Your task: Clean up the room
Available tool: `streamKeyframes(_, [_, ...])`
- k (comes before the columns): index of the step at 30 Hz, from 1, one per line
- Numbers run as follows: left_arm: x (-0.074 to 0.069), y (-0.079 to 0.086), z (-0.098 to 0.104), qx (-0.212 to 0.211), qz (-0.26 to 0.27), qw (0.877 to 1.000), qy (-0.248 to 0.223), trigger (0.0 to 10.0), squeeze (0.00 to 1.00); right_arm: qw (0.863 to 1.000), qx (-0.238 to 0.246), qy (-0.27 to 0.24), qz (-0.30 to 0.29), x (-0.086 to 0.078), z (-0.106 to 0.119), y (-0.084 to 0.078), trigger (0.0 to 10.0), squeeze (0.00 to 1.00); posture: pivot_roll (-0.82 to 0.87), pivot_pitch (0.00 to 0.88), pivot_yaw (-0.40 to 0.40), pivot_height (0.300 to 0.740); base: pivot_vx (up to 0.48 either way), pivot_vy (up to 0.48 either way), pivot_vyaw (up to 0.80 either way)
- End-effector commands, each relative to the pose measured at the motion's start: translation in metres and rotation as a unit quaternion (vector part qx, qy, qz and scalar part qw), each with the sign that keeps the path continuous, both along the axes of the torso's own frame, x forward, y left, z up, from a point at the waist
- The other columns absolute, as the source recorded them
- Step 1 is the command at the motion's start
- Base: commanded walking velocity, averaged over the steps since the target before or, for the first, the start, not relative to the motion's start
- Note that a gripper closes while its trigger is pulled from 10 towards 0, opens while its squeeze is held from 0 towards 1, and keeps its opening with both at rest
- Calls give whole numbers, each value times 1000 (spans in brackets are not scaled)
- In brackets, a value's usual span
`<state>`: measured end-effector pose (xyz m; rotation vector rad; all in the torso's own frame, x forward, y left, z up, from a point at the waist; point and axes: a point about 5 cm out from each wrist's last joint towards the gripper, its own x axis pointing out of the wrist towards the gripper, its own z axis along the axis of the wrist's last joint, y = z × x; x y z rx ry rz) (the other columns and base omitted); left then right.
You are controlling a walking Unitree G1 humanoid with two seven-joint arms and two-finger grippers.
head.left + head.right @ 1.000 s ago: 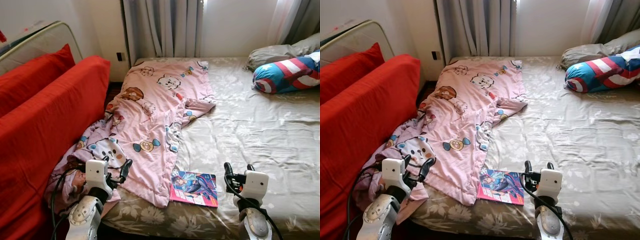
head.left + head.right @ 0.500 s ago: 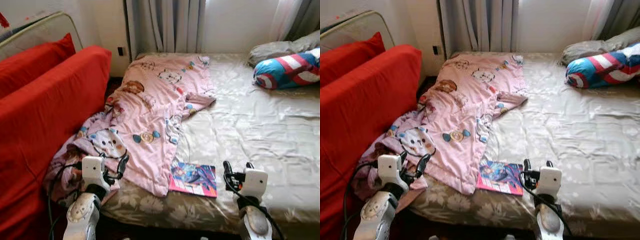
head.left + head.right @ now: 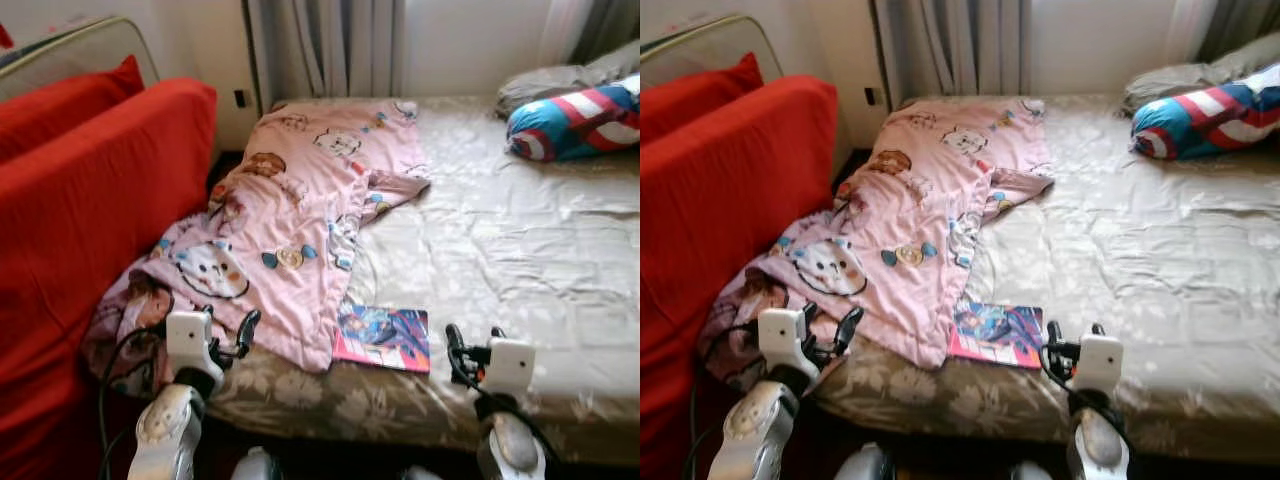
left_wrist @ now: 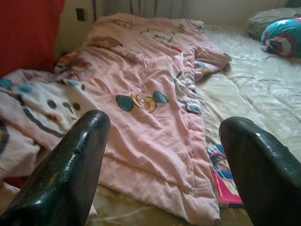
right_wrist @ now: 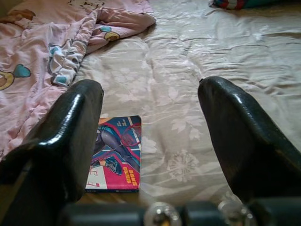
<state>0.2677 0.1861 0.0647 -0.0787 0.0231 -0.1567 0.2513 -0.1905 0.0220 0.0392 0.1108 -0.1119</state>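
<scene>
Both grippers hang low in the frame with nothing in them. The left gripper (image 3: 228, 336), lower left, has its glossy black fingers (image 4: 70, 165) spread wide, just short of the quilt's hem. The right gripper (image 3: 470, 348), lower right, is spread just as wide above the near edge of the bed (image 3: 520, 240), whose shiny beige floral sheet is creased. The quilt (image 3: 290, 215), soft pink with cartoon animals, lies rumpled from centre top down to lower left, spilling off the bed beside the red sofa (image 3: 90, 200). A flat, bright book (image 3: 382, 338) sits at centre bottom, its left edge tucked under the quilt. A striped bolster (image 3: 575, 115) lies upper right.
</scene>
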Motion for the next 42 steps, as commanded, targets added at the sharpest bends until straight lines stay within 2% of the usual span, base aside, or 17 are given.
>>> streamKeyframes(1, [1,4,2,-1,7,1000,0,10000,0,1000,8,0,6,1,0,4,10000,0,-63,44,34,642,0,0,0])
streamKeyframes(9, [0,3,0,2,2,1000,6,10000,0,999,9,26,16,3,-5,8,10000,0,-62,44,34,632,0,0,0])
streamKeyframes(14, [0,2,-1,1,1,1000,7,10000,0,1000,13,4,25,2,-1,10,10000,0,-62,45,33,622,0,0,0])
streamKeyframes(42, [-2,-5,-5,0,-20,1000,20,10000,0,998,21,17,49,0,-7,20,10000,0,-65,22,44,622,0,0,0])
